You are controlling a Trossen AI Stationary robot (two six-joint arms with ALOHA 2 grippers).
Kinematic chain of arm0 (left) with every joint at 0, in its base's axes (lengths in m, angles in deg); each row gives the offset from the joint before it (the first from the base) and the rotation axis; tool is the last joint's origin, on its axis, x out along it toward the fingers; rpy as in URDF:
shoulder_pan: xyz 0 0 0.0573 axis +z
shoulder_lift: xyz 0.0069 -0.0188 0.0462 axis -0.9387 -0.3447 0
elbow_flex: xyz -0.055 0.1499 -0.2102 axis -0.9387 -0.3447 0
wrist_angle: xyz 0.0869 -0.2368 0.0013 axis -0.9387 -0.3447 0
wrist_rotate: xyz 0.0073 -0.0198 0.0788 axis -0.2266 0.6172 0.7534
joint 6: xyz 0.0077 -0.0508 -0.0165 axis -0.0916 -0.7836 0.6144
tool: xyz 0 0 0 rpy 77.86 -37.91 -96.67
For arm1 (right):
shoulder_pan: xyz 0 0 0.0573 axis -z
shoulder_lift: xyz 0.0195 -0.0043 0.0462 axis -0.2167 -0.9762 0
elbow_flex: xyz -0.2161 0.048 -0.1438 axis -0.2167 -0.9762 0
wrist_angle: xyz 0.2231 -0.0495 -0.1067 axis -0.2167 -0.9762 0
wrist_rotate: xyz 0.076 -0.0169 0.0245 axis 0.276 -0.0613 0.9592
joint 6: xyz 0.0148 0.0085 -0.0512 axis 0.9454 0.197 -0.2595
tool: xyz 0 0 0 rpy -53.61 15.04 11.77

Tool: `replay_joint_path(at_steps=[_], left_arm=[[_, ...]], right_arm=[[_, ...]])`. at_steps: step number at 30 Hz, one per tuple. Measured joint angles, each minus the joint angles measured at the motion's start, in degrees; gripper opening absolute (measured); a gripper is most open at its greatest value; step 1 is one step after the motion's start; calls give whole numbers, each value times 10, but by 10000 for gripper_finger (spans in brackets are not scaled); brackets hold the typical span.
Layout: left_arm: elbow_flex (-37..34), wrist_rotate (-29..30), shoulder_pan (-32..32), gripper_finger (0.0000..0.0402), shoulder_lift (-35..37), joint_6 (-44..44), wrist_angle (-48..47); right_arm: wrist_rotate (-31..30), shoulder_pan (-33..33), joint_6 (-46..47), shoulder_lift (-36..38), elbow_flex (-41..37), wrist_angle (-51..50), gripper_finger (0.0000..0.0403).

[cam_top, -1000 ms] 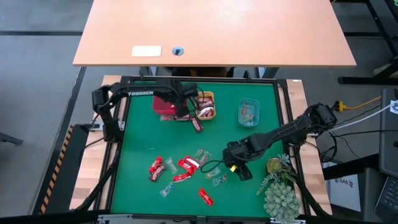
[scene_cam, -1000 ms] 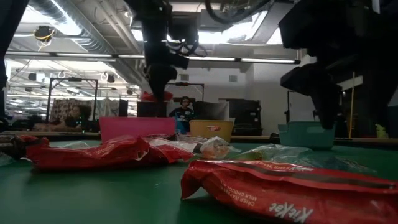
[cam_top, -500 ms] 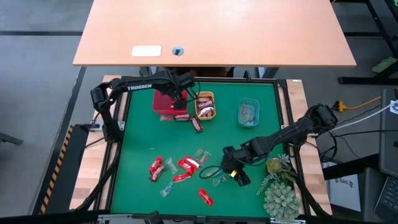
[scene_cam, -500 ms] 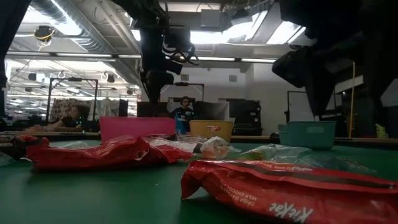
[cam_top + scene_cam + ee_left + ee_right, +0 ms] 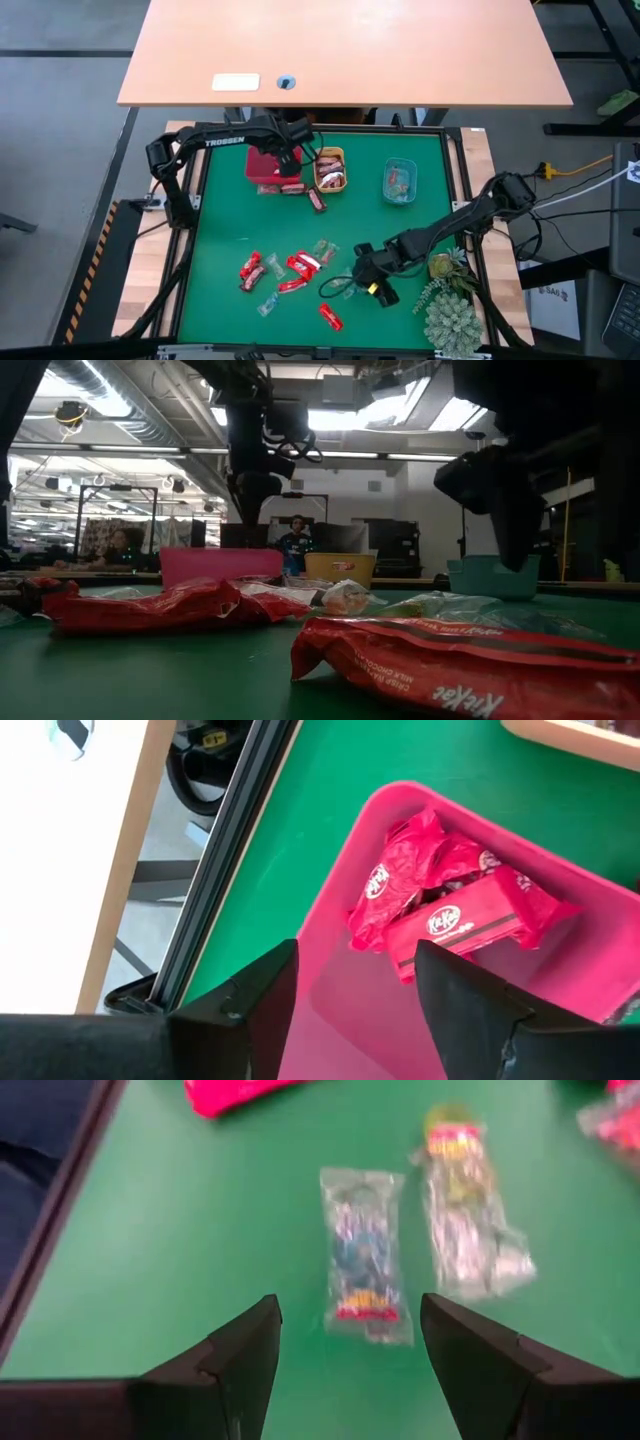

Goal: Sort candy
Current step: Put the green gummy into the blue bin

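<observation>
Inside, red candy (image 5: 440,910) lies in red tray (image 5: 330,1020); left claw (image 5: 355,1005) gapes above.

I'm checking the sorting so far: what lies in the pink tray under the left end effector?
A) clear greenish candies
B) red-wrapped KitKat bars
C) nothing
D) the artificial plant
B: the left wrist view shows red KitKat bars lying in the pink tray, with the open left end effector hanging above it.
</observation>
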Motion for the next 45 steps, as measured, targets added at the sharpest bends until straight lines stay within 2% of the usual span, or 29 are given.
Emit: replay_joint_path(at_steps=[15, 23, 39, 45], left_arm=[[0, 0, -30, 193, 0, -2, 3], [0, 0, -49, 193, 0, -42, 5], [0, 0, -86, 193, 0, -75, 8], [0, 0, -99, 193, 0, -75, 15]], right_arm=[[15, 1, -20, -5, 0, 12, 241], [30, 1, -49, -13, 0, 12, 241], [49, 2, -183, -16, 0, 19, 241], [55, 6, -212, -16, 0, -39, 241]])
